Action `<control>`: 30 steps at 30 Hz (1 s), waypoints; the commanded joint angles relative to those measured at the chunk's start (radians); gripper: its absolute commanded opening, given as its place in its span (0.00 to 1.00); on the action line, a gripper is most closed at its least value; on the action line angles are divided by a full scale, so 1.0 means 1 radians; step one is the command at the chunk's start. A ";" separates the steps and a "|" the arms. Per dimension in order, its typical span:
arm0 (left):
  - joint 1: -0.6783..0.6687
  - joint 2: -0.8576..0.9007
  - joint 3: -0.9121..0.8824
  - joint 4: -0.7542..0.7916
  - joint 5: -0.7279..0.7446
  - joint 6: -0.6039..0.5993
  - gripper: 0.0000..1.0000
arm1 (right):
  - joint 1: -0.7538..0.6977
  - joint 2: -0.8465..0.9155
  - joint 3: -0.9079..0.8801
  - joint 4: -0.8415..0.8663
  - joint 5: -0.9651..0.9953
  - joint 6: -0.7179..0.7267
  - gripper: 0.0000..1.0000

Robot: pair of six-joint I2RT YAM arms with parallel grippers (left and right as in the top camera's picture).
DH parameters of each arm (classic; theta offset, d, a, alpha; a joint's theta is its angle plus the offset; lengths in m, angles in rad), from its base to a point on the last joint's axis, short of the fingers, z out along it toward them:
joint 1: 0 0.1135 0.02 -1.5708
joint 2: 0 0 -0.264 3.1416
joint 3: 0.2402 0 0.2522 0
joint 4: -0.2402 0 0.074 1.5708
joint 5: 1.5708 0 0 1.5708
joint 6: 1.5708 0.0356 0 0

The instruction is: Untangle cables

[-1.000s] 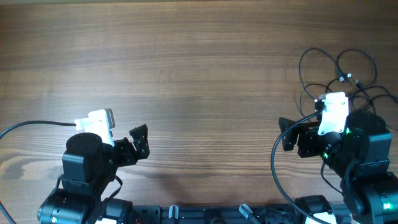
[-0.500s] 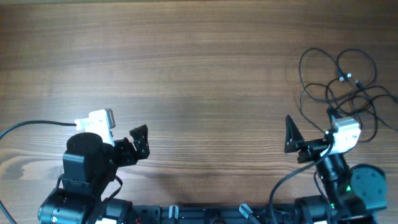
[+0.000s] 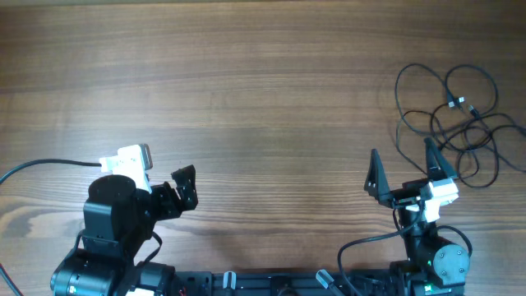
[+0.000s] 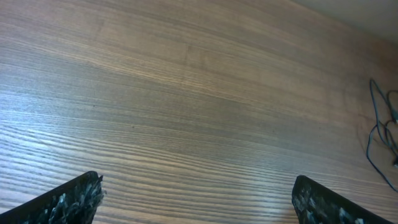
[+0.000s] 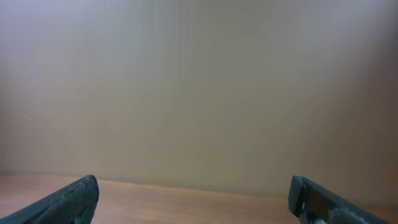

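Note:
The cables (image 3: 464, 127) lie at the far right of the wooden table (image 3: 263, 90) as loose overlapping black loops, with a small silvery plug (image 3: 454, 102) among them. My right gripper (image 3: 404, 168) stands open just left of and below the bunch; its right finger's tip is close to the lowest loops, and I cannot tell if it touches them. Its wrist view shows both fingertips (image 5: 71, 198) wide apart with only a plain wall and a strip of table between them. My left gripper (image 3: 186, 187) is open at the front left, far from the cables, whose loops (image 4: 378, 134) show at its view's right edge.
The left arm's thick black lead (image 3: 41, 164) runs off the left edge. The arm bases and a black rail (image 3: 271, 284) line the front edge. Bare wood fills the middle and back of the table.
The right arm has drawn back toward the front edge and turned, so its open fingers now point up the table. The cables and the left arm have not moved.

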 commanded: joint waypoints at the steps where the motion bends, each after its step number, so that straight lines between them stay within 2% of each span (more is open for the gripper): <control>1: -0.005 -0.004 -0.005 0.002 -0.013 -0.009 1.00 | -0.037 -0.013 -0.001 -0.124 0.005 -0.019 1.00; 3: -0.005 -0.004 -0.005 0.002 -0.013 -0.009 1.00 | -0.038 -0.013 -0.001 -0.338 -0.026 -0.069 1.00; 30: -0.005 -0.004 -0.005 0.002 -0.013 -0.009 1.00 | -0.038 -0.012 -0.001 -0.340 -0.035 -0.058 1.00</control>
